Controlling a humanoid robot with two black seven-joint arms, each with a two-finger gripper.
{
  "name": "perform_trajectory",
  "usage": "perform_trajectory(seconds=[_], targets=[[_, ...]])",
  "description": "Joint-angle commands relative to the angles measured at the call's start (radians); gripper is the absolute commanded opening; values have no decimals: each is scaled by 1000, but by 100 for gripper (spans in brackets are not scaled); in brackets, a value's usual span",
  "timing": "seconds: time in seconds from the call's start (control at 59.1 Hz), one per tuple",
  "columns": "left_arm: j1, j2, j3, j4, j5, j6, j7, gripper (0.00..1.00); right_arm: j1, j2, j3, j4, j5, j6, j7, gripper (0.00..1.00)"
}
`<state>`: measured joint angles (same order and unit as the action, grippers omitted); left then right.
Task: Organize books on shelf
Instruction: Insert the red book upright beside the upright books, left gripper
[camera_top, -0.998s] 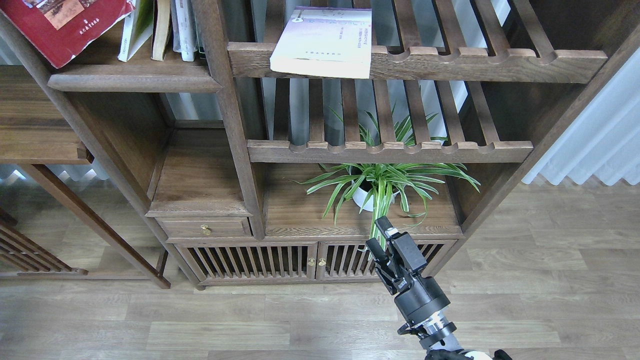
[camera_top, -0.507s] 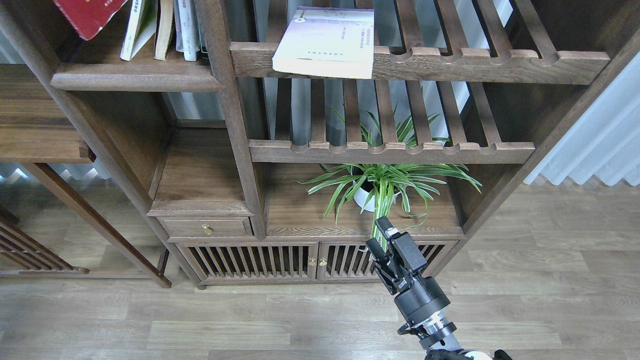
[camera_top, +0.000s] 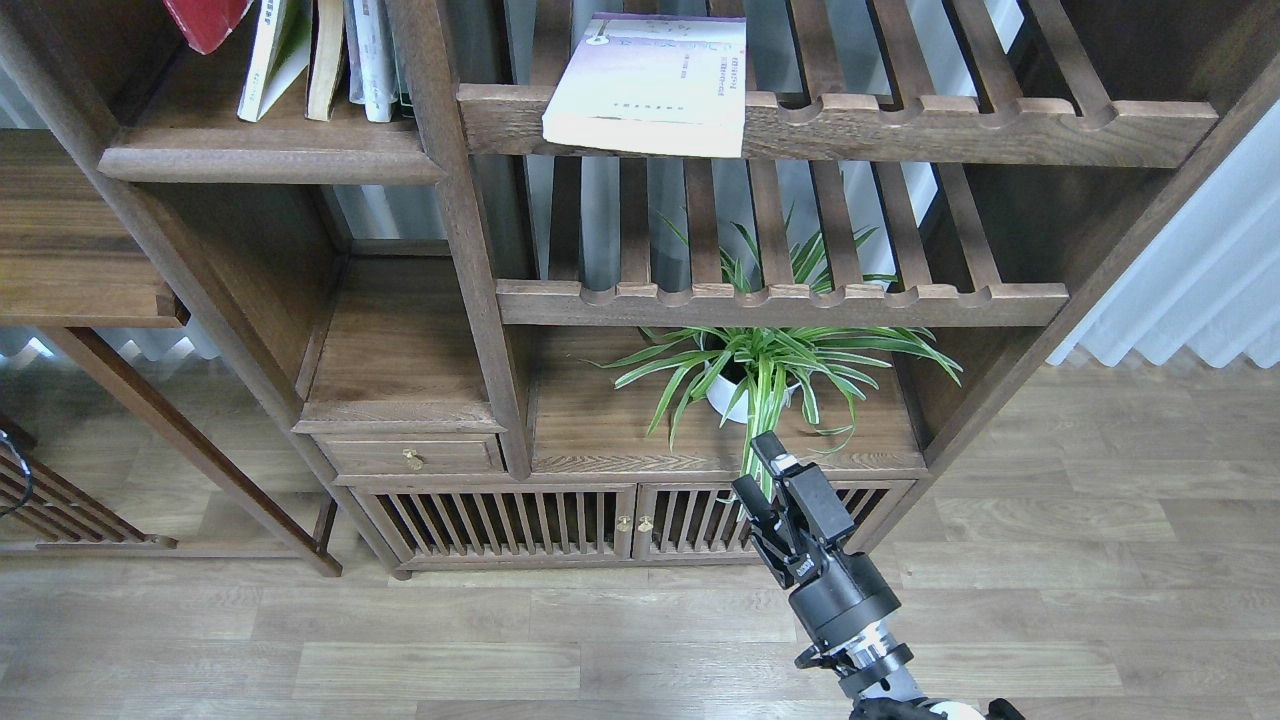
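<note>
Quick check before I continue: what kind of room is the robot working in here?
Probably a living room or study in a home or showroom. A large dark wooden bookcase holds books, a potted spider plant sits in a lower bay, the floor is wood plank, and white curtains hang at right.

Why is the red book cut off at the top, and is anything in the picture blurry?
Head view: the red book pokes past the top edge, so only its corner shows. Everything looks sharp, even the plant and the right pincer. Soft, even light, no glare; the shelf casts shade underneath.
</note>
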<state>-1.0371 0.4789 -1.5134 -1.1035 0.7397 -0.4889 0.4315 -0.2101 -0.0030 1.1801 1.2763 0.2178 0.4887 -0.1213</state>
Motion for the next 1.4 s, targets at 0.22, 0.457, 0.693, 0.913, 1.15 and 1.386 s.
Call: perform_trajectory(seconds=[0.22,0.457,0.693,0.913,1.15,1.386], targets=[[23,119,15,-1,-10,0,3,1,5,0,15,0,0,0,-1,98],[17,102,50,11,-5,0,-2,1,8,0,15,0,0,0,-1,98],[9,41,50,27,26,0,-5,1,9,0,15,0,0,0,-1,98],[-4,15,50,60,89,0,-11,1,11,0,15,1,0,0,-1,98],[-46,-11,53,113,112,0,-17,1,11,-2,15,3,0,0,-1,98],[-92,-51,67,171,165,0,-77,0,9,0,15,5,2,0,-1,98]])
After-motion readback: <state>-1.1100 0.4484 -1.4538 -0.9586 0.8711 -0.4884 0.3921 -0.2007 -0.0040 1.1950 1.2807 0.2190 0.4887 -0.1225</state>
